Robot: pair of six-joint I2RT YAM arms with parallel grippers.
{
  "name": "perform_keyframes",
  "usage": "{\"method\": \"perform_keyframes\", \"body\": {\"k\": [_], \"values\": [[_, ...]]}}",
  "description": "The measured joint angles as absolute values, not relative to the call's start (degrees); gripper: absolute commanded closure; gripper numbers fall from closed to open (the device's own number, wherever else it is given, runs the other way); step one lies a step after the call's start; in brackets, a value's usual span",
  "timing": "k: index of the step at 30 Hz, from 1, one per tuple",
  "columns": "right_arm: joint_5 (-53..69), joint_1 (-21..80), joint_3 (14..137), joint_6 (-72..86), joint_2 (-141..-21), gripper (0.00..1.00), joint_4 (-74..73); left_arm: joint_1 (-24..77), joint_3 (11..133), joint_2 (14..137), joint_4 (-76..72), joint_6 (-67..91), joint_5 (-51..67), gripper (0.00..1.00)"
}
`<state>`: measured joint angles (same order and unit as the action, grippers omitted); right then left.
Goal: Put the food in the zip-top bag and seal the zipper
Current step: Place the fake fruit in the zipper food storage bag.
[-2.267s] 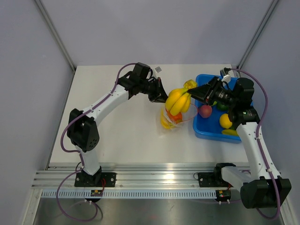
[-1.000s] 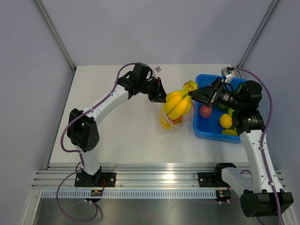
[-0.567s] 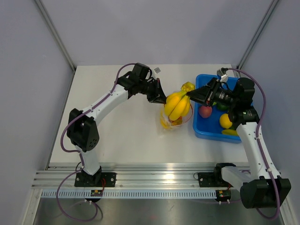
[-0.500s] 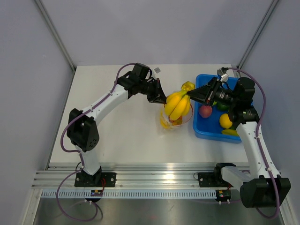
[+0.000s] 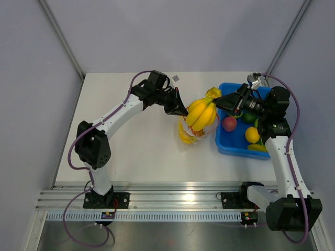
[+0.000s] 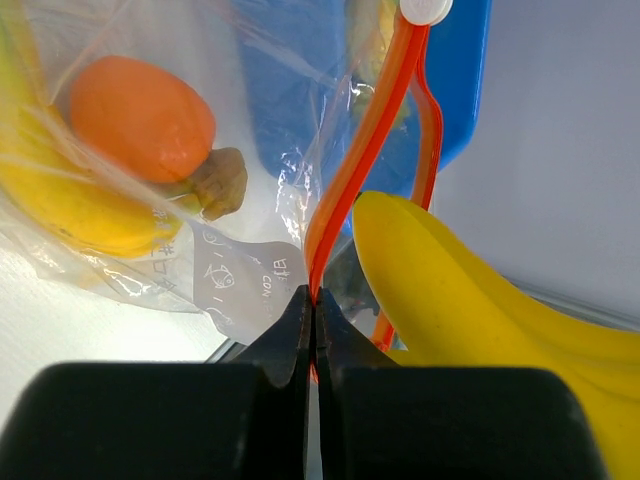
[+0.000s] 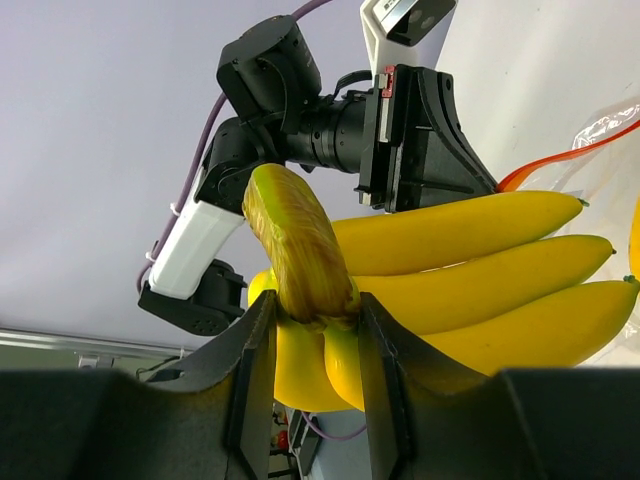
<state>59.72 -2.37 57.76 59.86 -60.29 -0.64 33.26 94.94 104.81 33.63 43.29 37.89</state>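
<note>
Overhead, the right end effector (image 5: 221, 100) was clenched on the stem of a yellow banana bunch (image 5: 201, 111) and held it in the air above the zip-top bag (image 5: 191, 134). The bag rested partly on the worktop (image 5: 136, 151), just beside the blue bin (image 5: 230, 148). Compared with 0.5 s before, the bunch sat a little higher in the view and its stem end had shifted toward the bin. So the right arm seemed to be re-aiming, not yet pushing in. The left end effector (image 5: 180, 109) had not moved and kept the bag mouth lifted. The peach (image 5: 229, 123) waited in the bin, near an orange ball (image 5: 252, 135).

From the left wrist, the jaws were closed tightly on the zipper (image 6: 362, 160), the orange-red strip, which ran away from them in 2 lines. I judged from this that the mouth was open. Inside the clear film were some yellow banana (image 6: 70, 200) and an orange round fruit (image 6: 140, 105). The held bunch was just beside the strip, outside the bag.

From the right wrist, both fingers (image 7: 252, 380) pressed the brownish stem, and behind the bunch the left arm (image 7: 290, 110) was visible.

In my judgement the bunch had to go in first, then the peach, so sealing was far away. The bunch looked wide against the opening and could catch on the strip and pull it from the left grip.
</note>
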Motion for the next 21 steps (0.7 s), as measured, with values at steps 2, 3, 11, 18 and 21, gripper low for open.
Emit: {"method": "perform_keyframes", "body": {"k": [2,3,11,18,21], "values": [[59.90,-2.42,56.99,60.51,-60.29,1.00,0.49,33.26,94.96,104.81,33.65,43.24,37.89,1.00],[60.20,-2.42,56.49,61.34,-60.29,1.00,1.50,33.26,95.02,104.84,33.78,43.11,37.89,1.00],[61.45,-2.70,55.70,66.76,-60.14,1.00,8.14,33.26,95.13,104.86,33.78,43.00,37.89,1.00],[61.49,-2.76,56.99,65.30,-59.96,1.00,6.59,33.21,95.13,104.86,33.78,42.94,37.89,1.00],[61.14,-2.85,57.01,63.24,-59.88,1.00,4.47,33.21,95.13,104.86,33.78,42.85,37.89,1.00]]}}
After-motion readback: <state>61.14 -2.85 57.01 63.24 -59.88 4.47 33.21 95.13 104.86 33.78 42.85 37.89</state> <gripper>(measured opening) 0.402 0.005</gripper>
